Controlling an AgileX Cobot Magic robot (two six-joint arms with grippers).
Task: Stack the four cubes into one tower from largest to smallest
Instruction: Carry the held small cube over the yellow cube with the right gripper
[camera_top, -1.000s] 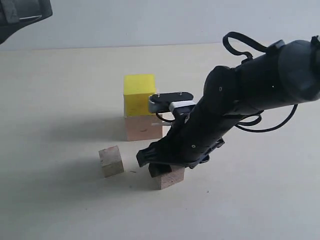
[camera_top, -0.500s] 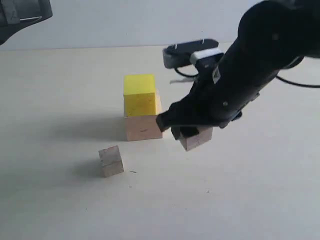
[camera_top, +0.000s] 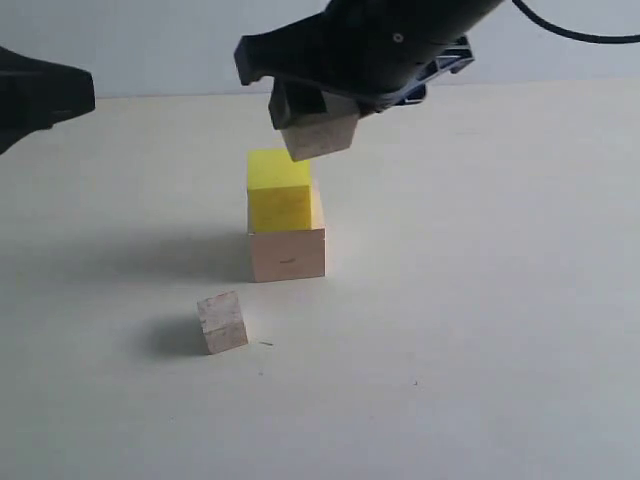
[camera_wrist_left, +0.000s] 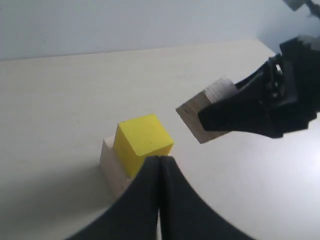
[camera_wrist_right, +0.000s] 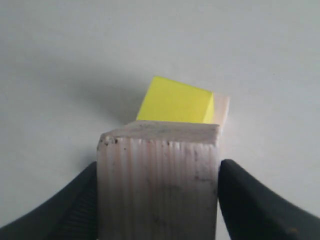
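Two levels are done: the yellow cube sits on the pale cube. The right gripper holds the mid greyish cube in its jaws just above them (not yet placed). The smallest cube lies on the table. The left gripper has its jaws pressed together, empty.

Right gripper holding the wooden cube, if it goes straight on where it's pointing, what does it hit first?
Probably the yellow cube: the right wrist view shows it straight beyond the held greyish cube, which would touch first. Depth is unclear.

Right gripper holds greyish cube above yellow cube on pale cube; smallest cube apart.
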